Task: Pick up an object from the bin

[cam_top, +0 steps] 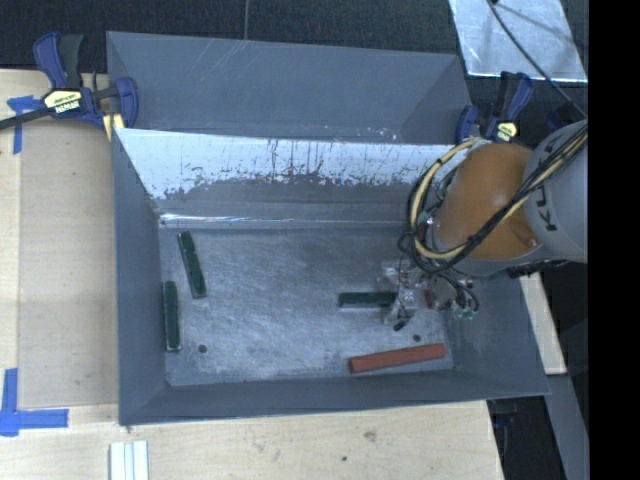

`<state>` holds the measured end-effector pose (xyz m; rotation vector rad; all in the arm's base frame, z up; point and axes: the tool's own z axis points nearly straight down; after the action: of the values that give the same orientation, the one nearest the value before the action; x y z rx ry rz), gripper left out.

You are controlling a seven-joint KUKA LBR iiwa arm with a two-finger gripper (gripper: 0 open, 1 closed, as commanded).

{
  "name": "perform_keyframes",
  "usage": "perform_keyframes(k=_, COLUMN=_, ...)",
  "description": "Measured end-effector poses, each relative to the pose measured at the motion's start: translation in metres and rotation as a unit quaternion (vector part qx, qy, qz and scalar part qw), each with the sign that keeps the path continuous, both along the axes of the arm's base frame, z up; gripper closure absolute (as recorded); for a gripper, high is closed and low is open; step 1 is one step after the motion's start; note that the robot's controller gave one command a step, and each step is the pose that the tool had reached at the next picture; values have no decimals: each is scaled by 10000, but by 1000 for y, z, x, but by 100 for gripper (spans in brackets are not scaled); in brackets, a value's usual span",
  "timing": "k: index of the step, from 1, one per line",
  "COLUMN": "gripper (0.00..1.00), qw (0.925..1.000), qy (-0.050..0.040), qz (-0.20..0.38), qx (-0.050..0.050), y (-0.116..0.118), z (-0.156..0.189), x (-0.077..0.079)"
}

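We locate the hand (404, 306) low in the right part of the grey metal bin (300, 98), at the right end of a short dark green stick (362, 299) that lies flat on the bin floor and points left. The wrist hardware hides the contact area, so we cannot tell whether the hand is open or closed, or whether it has the stick at all.

Hazards we judge from this position:

- End grasp. The hand meets the stick at its tip, not its middle. If it closes there, the long free end may swing down on lifting and the stick may slip out.
- Missed closure. The stick is thin and lies flat on the floor. A hand set slightly high would close on nothing; one set too low would press into the metal floor.
- Neighbouring object. A flat red-brown bar (397, 359) lies near the hand, between it and the front wall. A sideways correction could nudge this bar or trap it against the stick.
- Wall clearance. The orange wrist cover (480, 208) and its yellow and black cables (430, 193) sit close to the right wall of the bin. We expect a snag risk if the arm tilts further.

Two more dark green sticks (191, 264) (171, 316) lie well apart at the left side and pose no risk.
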<state>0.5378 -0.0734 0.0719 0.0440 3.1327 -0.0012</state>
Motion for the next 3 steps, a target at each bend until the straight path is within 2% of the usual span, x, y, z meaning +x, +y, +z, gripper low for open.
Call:
perform_keyframes(k=1, gripper=100, qw=9996, qy=-20, qz=269, qx=-13, y=-20, z=140, x=-1)
perform_keyframes(k=2, gripper=0, qw=9996, qy=24, qz=274, qx=-1, y=-19, z=135, x=-3)
perform_keyframes(k=3, gripper=0, qw=9997, qy=69, qz=219, qx=9, y=-50, z=-5, x=-26)
